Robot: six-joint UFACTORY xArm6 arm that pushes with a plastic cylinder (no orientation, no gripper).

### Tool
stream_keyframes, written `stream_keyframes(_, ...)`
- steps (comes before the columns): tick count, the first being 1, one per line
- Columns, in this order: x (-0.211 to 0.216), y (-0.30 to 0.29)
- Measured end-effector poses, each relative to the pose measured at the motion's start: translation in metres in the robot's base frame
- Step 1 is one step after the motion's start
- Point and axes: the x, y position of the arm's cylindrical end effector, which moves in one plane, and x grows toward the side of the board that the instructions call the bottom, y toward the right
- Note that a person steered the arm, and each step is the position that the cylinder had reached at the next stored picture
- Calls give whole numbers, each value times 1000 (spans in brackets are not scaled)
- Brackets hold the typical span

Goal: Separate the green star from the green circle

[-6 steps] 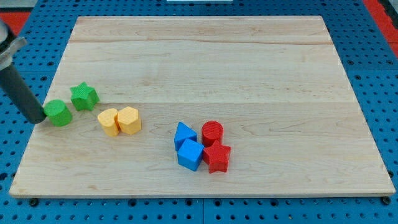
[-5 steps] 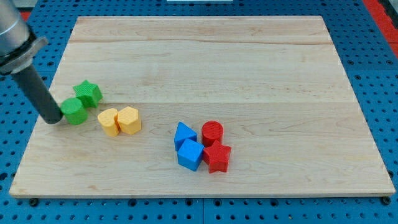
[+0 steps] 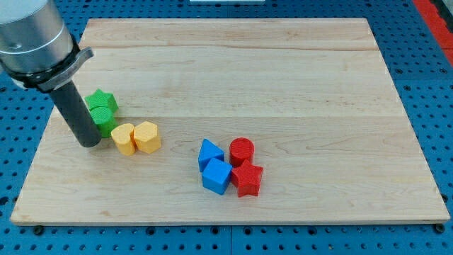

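The green star [image 3: 103, 100] lies at the board's left. The green circle [image 3: 102, 120] sits just below it, touching it. My tip [image 3: 89, 142] rests on the board against the circle's lower left side. The dark rod rises from there toward the view's top left and covers part of the circle's left edge.
Two yellow blocks [image 3: 136, 137] sit side by side just right of the green circle, the left one nearly touching it. A cluster of two blue blocks [image 3: 213, 166] and two red blocks [image 3: 244, 166] lies lower centre. The wooden board [image 3: 283, 78] rests on a blue pegboard.
My tip moved right and pushed the green circle right, from left of the star to directly below it, close to the yellow blocks. The star shifted slightly right.
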Motion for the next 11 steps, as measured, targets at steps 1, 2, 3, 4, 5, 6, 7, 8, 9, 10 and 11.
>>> stream_keyframes(1,-22,1)
stream_keyframes(2,-54,1)
stream_keyframes(3,-81,1)
stream_keyframes(4,-82,0)
stream_keyframes(5,-108,-3)
stream_keyframes(6,-146,-3)
stream_keyframes(7,-180,-3)
stream_keyframes(8,-217,-3)
stream_keyframes(9,-240,-3)
stream_keyframes(10,-235,11)
stream_keyframes(11,-213,64)
